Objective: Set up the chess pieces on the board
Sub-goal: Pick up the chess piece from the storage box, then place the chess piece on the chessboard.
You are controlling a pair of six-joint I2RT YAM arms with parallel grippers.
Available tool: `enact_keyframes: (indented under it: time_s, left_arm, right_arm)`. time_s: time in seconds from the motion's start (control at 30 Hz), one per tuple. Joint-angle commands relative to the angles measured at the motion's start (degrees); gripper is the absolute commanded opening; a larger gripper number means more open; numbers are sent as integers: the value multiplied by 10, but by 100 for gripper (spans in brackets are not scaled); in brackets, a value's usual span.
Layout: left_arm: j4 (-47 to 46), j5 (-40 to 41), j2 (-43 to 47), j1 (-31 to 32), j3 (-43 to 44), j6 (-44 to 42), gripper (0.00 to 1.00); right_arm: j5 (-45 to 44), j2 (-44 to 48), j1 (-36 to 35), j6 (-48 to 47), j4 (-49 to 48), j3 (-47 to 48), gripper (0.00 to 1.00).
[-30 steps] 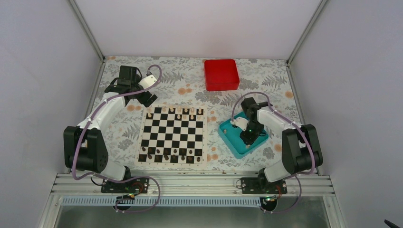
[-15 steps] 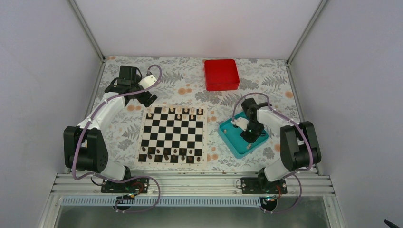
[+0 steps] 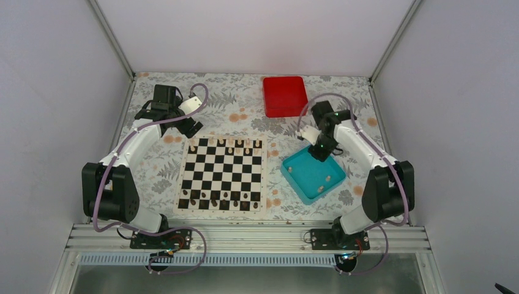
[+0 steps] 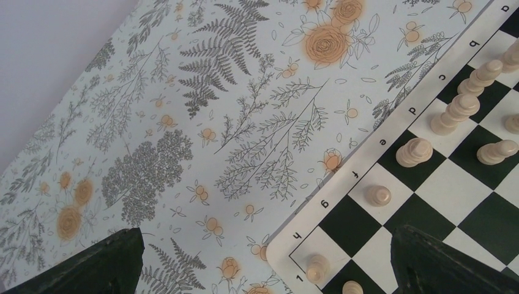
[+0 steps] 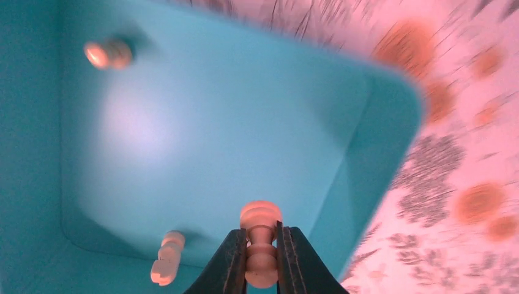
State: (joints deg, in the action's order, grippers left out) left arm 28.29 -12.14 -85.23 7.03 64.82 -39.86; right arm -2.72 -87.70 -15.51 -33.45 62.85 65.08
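Observation:
The board lies in the middle of the table, with pale chess pieces along its far row and dark pieces along its near row. My right gripper hangs over the far corner of the teal tray. In the right wrist view the gripper is shut on a pale pawn held above the tray floor. Three more pale pieces lie in the tray. My left gripper is open and empty beyond the board's far left corner. Its view shows the board's corner and pale pieces.
A red box stands at the back of the table, behind the tray. Grey walls and metal posts enclose the flowered table top on three sides.
My right gripper has lifted from the middle of the tray and moved toward its far corner with a pale pawn in it. The left arm has not moved.

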Motion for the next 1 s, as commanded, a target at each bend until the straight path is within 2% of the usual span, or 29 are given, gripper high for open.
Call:
enact_keyframes:
  time_s: [0.0, 0.33, 0.57, 0.8, 0.97]
  left_arm:
    - [-14, -17, 5, 3, 3, -8, 100]
    - [-21, -35, 35, 2, -13, -8, 100]
    - [-41, -9, 58, 1, -44, -15, 100]
    - [-76, 38, 68, -12, -78, -28, 100]
    - [-89, 39, 62, -49, -83, -40, 100]
  right_arm:
    - [6, -19, -43, -17, 55, 105, 6]
    - [19, -223, -203, -22, 70, 383, 5]
    - [19, -368, -293, -27, 62, 560, 6]
    - [11, -482, -348, -17, 38, 670, 7]
    - [5, -527, -367, -16, 17, 699, 9]
